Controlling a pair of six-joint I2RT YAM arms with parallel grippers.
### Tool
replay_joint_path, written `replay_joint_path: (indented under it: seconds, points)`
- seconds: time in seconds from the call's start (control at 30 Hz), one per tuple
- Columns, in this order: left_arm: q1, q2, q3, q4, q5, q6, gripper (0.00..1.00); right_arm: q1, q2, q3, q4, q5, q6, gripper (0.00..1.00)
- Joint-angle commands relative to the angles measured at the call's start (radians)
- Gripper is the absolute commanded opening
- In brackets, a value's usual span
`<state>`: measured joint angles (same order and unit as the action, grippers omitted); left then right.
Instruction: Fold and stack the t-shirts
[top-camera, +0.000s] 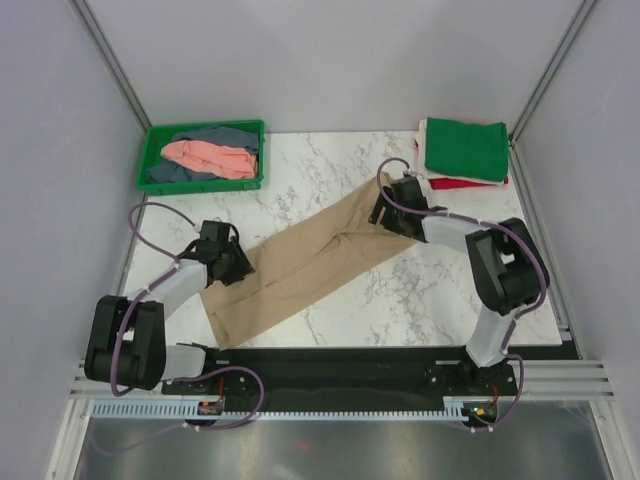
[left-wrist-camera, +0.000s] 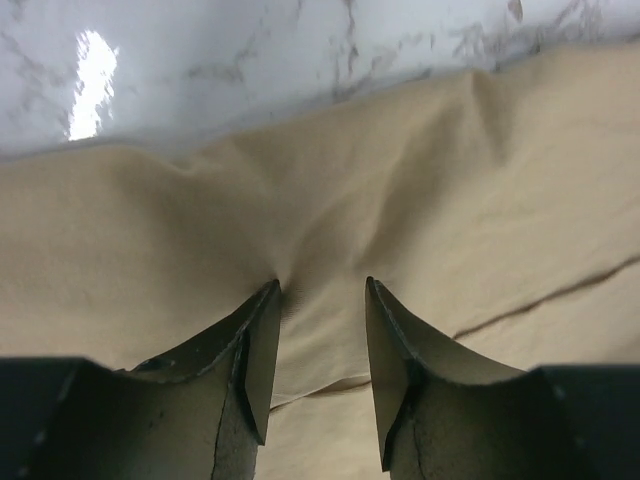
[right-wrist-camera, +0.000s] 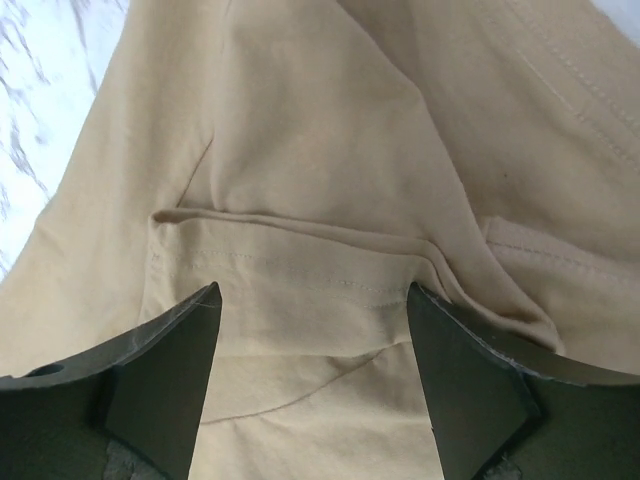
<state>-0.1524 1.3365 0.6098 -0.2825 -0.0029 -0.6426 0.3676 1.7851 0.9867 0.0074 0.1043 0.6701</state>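
Two wrist views show what the top view hides: the left gripper (left-wrist-camera: 322, 285) is pinched on a pucker of the tan trousers (top-camera: 310, 265), while the right gripper (right-wrist-camera: 315, 290) is spread wide above the cloth. Only from above are the tan trousers seen stretched diagonally across the table (top-camera: 330, 160), between both arms. A pink shirt (top-camera: 210, 157) and a grey-blue shirt (top-camera: 225, 137) are heaped in the tray (top-camera: 200, 187). A folded green shirt (top-camera: 465, 148) is stacked on a red shirt (top-camera: 470, 183) at the far right corner.
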Motion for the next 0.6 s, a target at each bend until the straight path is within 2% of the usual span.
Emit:
replay_joint_path:
  seconds: [0.0, 0.07, 0.17, 0.3, 0.4, 0.57]
  points:
    - [-0.035, -0.083, -0.065, 0.006, 0.090, -0.005, 0.46, 0.004, 0.179, 0.217, -0.127, -0.014, -0.061, 0.82]
    - [-0.049, -0.152, -0.099, 0.003, 0.119, -0.017, 0.46, 0.005, 0.246, 0.391, -0.193, -0.023, -0.076, 0.82]
    - [-0.052, -0.212, -0.133, 0.003, 0.171, -0.052, 0.47, 0.007, 0.385, 0.559, -0.268, -0.028, -0.099, 0.82]
    - [-0.099, -0.224, -0.179, 0.044, 0.207, -0.120, 0.47, 0.005, 0.607, 0.887, -0.349, -0.052, -0.129, 0.82]
    - [-0.159, -0.191, -0.219, 0.135, 0.228, -0.179, 0.47, 0.007, 0.739, 1.074, -0.366, -0.103, -0.155, 0.82]
    - [-0.320, -0.060, -0.213, 0.252, 0.215, -0.298, 0.46, 0.008, 0.911, 1.344, -0.347, -0.201, -0.176, 0.85]
